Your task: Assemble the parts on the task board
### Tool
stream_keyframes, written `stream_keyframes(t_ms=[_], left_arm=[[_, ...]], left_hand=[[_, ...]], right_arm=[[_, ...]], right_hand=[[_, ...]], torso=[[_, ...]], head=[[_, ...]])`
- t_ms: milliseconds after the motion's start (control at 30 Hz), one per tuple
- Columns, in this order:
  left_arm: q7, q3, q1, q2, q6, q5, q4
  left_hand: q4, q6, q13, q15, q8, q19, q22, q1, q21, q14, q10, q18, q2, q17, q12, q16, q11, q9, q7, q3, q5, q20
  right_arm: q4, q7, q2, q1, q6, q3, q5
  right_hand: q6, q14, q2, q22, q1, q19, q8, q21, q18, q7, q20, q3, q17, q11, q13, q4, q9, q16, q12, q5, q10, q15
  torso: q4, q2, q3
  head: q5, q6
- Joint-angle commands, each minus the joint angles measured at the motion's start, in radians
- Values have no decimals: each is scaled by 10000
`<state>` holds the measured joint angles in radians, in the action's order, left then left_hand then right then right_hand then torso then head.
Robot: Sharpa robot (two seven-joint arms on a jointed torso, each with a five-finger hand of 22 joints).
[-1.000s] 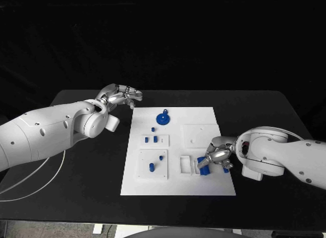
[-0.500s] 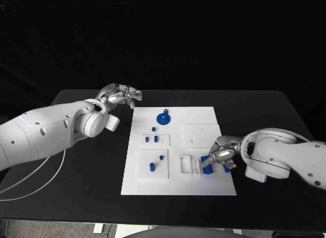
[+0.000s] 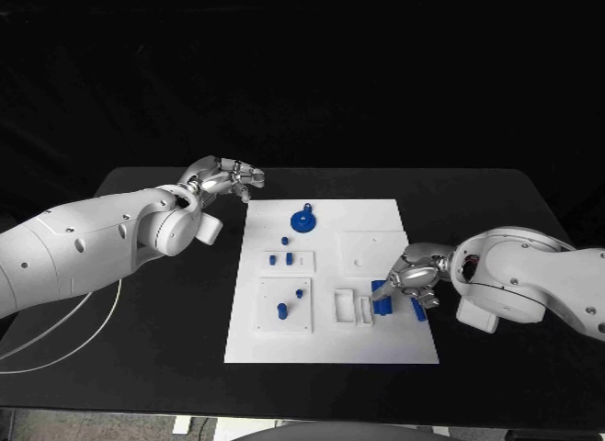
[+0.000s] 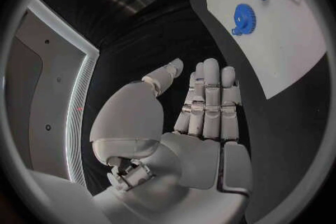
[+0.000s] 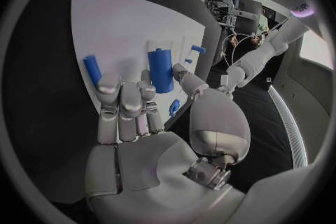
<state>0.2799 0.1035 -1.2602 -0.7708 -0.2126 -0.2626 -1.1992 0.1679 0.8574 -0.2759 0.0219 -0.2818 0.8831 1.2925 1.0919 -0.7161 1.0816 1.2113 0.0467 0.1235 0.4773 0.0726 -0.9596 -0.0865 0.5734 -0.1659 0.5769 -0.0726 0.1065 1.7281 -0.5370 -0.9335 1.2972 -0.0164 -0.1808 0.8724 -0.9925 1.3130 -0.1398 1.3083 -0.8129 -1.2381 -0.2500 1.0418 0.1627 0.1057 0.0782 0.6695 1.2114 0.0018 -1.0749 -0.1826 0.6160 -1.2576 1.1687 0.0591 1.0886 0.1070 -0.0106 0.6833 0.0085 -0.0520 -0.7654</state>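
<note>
R hand (image 3: 411, 278) has lifted, grasping one blue block (image 5: 160, 70); second block (image 3: 418, 309) lies beside. L hand (image 3: 223, 177) unchanged, fingers released.

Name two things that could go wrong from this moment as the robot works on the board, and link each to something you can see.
1. The right hand is at the blue block, with a loose blue peg close beside its fingers; a small sideways move could knock the peg away.
2. These pieces lie near the task board edge, so a nudged part might slide onto the black table.
</note>
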Motion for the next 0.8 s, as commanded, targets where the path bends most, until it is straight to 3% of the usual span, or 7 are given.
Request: stream_keyframes(t_ms=[33, 433, 667, 800], left_arm=[[66, -5, -4, 23, 102, 30, -20], [6, -5, -5, 36, 142, 30, -35], [-2, -5, -5, 27, 146, 30, -38], [-19, -5, -5, 21, 137, 29, -30]], left_hand=[[-15, -65, -16, -74, -34, 37, 13, -61, 69, -19, 21, 139, 1, 11, 16, 37, -77, 17, 15, 9, 21, 61], [-21, -69, -16, -76, -35, 37, 18, -66, 74, -22, 17, 137, 3, 16, 14, 41, -79, 17, 13, 7, 21, 59], [-30, -73, -16, -78, -35, 36, 22, -73, 77, -23, 14, 135, -1, 18, 13, 44, -81, 16, 12, 5, 22, 57], [-33, -73, -16, -79, -36, 36, 23, -75, 79, -24, 13, 135, -2, 19, 13, 46, -81, 16, 11, 5, 23, 56]], right_arm=[[24, -71, 95, 2, -114, 0, -749], [-495, -171, 1001, -43, -279, -48, -269], [-520, -152, 1215, -189, -182, -91, -183], [-546, -212, 1275, -201, -401, -94, -183]], right_hand=[[-38, 0, 31, 66, 104, 18, 31, 15, 991, 5, -69, 7, 3, -68, 12, 9, -9, 65, -67, -45, -20, 33], [-35, -3, 89, 64, 211, 29, 45, 10, 991, 9, -79, -14, 22, -64, 0, 31, -18, 87, -89, -47, -32, 30], [-47, 2, 122, 63, 239, 32, 43, 8, 991, 7, -80, -8, 36, -65, -6, 43, -18, 89, -92, -47, -31, 30], [-56, -1, 125, 63, 254, 32, 40, 8, 991, 5, -81, -11, 34, -66, -9, 45, -17, 95, -93, -48, -30, 31]], torso=[[11, 6, -1], [27, 11, -9], [12, 7, -7], [11, 7, -1]], head=[[4, -8], [-25, -30], [-67, -32], [-107, -27]])
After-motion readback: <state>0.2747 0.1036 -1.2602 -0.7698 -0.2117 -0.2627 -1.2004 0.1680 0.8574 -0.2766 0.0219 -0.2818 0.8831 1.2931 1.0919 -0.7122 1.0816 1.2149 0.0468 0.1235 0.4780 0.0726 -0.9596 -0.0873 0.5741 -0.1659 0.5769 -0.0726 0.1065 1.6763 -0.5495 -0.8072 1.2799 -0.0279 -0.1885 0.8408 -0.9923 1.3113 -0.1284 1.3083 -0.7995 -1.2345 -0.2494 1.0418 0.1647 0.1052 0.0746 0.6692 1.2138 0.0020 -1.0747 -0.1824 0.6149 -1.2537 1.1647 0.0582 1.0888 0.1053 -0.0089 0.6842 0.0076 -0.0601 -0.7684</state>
